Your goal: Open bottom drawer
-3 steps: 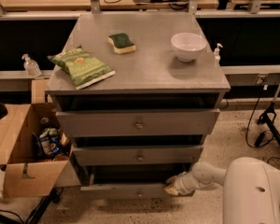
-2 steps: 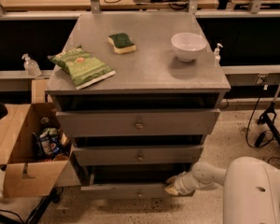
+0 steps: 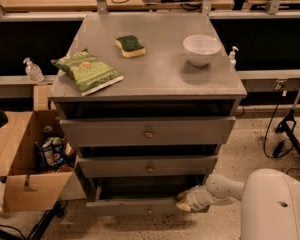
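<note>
I am looking down at a grey cabinet (image 3: 160,81) with three drawers stacked in its front. The bottom drawer (image 3: 132,207) is sitting lowest, just above the speckled floor (image 3: 250,151). Its front panel is standing a little out from the cabinet frame, with a dark gap showing above it. Its small knob (image 3: 150,211) is barely showing at the centre of the panel.

The gripper (image 3: 184,204) is sitting at the right end of that panel, right against its edge. I cannot tell whether it is open, closed or gripping the panel. The white arm (image 3: 225,188) is reaching in low from the right, coming off the robot's rounded white body (image 3: 277,206) in the lower right corner.

Above the bottom drawer, the middle drawer (image 3: 115,167) and the top drawer (image 3: 110,131) are each showing a round knob at centre. Each one is also jutting forward a little, with a dark slot above it.

On the cabinet top, a green snack bag (image 3: 87,72) is lying near the left front edge. A green and yellow sponge (image 3: 130,45) is lying further back, and a white bowl (image 3: 202,49) is standing upright toward the right rear. A small pump bottle (image 3: 232,57) is standing just beyond the right edge. On the floor to the left, an open cardboard box (image 3: 20,149) is holding a few packets.
</note>
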Action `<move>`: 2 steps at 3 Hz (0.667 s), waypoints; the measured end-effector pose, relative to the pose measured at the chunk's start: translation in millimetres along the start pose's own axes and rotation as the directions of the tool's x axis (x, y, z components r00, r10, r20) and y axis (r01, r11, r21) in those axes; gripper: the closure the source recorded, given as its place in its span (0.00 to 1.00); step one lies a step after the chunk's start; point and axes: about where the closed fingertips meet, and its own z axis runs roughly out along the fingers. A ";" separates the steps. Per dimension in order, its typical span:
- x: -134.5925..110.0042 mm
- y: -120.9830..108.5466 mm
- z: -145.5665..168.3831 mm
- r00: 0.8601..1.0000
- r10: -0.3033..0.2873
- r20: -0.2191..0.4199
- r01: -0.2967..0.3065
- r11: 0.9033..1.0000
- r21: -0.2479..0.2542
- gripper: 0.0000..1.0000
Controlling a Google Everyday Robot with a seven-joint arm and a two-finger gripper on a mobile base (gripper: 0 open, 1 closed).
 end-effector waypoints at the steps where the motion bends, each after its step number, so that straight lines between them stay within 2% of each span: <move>1: 0.0 0.4 0.4 1.000 0.000 0.000 0.000 1.000 -0.001 0.59; 2: 0.0 0.4 0.4 1.000 0.000 0.000 0.000 1.000 -0.001 0.35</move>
